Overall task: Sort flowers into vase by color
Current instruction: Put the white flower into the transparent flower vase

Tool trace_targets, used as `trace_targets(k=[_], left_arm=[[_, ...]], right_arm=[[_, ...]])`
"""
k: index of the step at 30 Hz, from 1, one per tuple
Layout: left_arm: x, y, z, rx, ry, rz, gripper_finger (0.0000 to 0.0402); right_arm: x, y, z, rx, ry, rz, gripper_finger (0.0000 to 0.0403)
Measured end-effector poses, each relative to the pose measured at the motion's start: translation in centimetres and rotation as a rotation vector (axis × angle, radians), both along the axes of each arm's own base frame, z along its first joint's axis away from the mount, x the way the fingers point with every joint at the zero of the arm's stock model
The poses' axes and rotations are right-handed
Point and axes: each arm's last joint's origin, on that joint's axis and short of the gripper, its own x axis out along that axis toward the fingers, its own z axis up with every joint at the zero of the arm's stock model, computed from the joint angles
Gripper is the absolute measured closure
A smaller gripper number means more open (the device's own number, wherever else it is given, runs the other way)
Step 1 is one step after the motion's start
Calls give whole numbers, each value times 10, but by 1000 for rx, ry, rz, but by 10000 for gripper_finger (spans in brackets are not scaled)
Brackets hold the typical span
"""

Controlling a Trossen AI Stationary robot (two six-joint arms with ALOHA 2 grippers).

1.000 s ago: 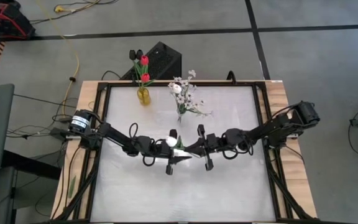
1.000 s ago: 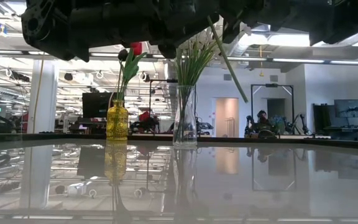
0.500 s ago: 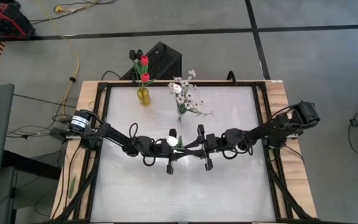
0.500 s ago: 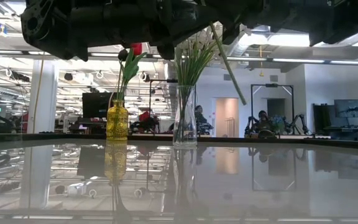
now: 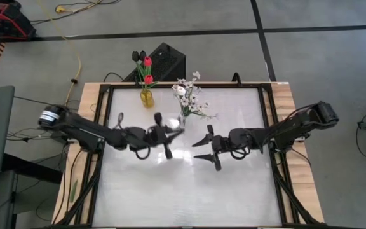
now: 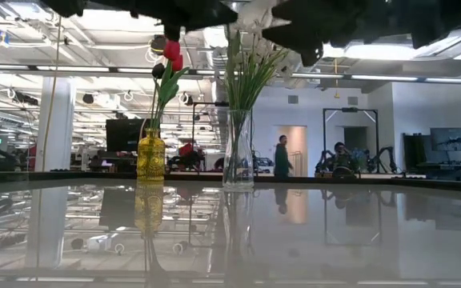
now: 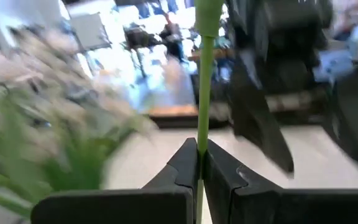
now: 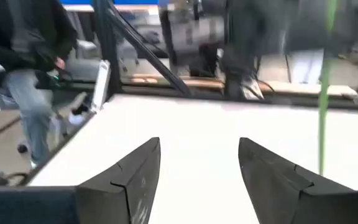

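My left gripper (image 5: 168,136) hovers over the table's middle, near the clear vase (image 5: 184,115), and is shut on a flower's thin green stem (image 7: 199,118). The clear vase (image 6: 238,152) holds white flowers and sprigs. A yellow vase (image 5: 146,97) to its left holds red and dark flowers (image 6: 171,54). My right gripper (image 5: 208,149) is open a little to the right of the left one, with nothing between its fingers (image 8: 138,171). The stem (image 8: 324,93) shows off to one side in the right wrist view. My left gripper pinches the green stem (image 7: 199,163) between its two fingers. The fingers lie across the stem and reach level from the table's left. The flower is lifted clear of the table. Which end of the stem it holds cannot be told.
Both vases stand near the table's far edge, the yellow one (image 6: 150,156) left of the clear one. The white table top (image 5: 189,191) is bare toward the near edge. A black box (image 5: 167,60) sits behind the table. People show in the room beyond.
My left gripper has shut on the flower's stem and has carried it toward the far edge, closer to the clear vase. My right gripper has opened and let go of the stem. My left gripper has risen, as the low view shows.
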Motion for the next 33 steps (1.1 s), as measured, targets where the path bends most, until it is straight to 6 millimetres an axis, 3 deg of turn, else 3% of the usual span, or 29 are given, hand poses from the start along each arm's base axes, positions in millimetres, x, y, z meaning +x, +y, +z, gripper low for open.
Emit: trace_targets(k=[8, 16, 26, 33], left_arm=[[-19, 45, 39, 67, -112, 74, 401], [-22, 93, 37, -23, -123, 63, 401], [-21, 98, 34, -31, -108, 70, 401], [-2, 101, 9, -43, -85, 76, 401]], right_arm=[[0, -5, -7, 20, 80, -23, 159], [1, -5, -11, 18, 95, -24, 159], [1, -8, -13, 4, 118, -34, 159], [2, -9, -14, -14, 119, -36, 159]])
